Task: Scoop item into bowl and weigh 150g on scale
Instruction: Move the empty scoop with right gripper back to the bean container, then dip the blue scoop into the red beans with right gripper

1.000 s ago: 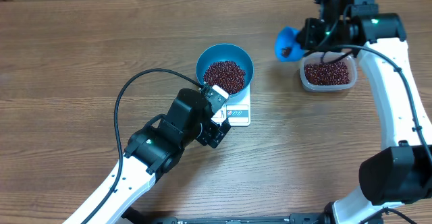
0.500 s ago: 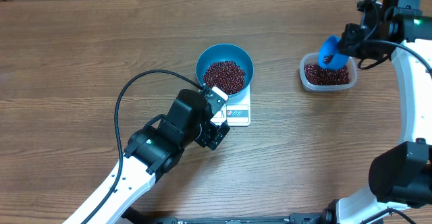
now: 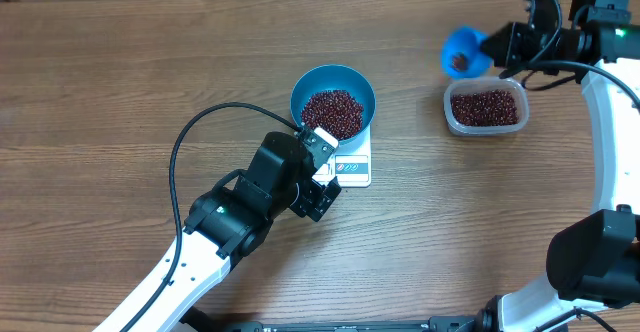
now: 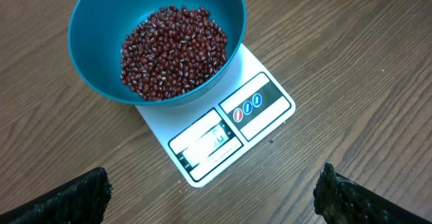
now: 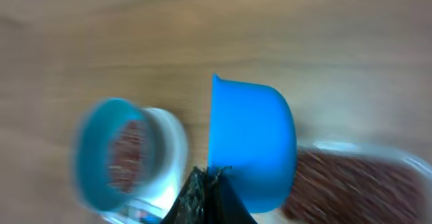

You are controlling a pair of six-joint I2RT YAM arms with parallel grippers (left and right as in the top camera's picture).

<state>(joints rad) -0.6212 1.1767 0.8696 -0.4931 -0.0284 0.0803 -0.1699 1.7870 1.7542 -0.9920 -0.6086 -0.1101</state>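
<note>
**Scoop held up, loaded**
Left gripper (image 4: 216, 200) stands wide open and empty at mid-tabletop above the scale (image 3: 355, 167), which carries the bowl (image 3: 352, 78) of beans (image 3: 333, 112). Toward the far right corner, the scoop (image 3: 462, 50), just now above the tub (image 3: 486, 132), is still up, pinched in the right gripper (image 3: 497, 44). Another pour looks due.

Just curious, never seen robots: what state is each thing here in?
Bowl: on scale, part full of beans.
Scale: under bowl, display unreadable.
Tub: open, beans inside.
Scoop: gripped by right jaws, some beans inside.
Left jaws: open, empty.
</note>
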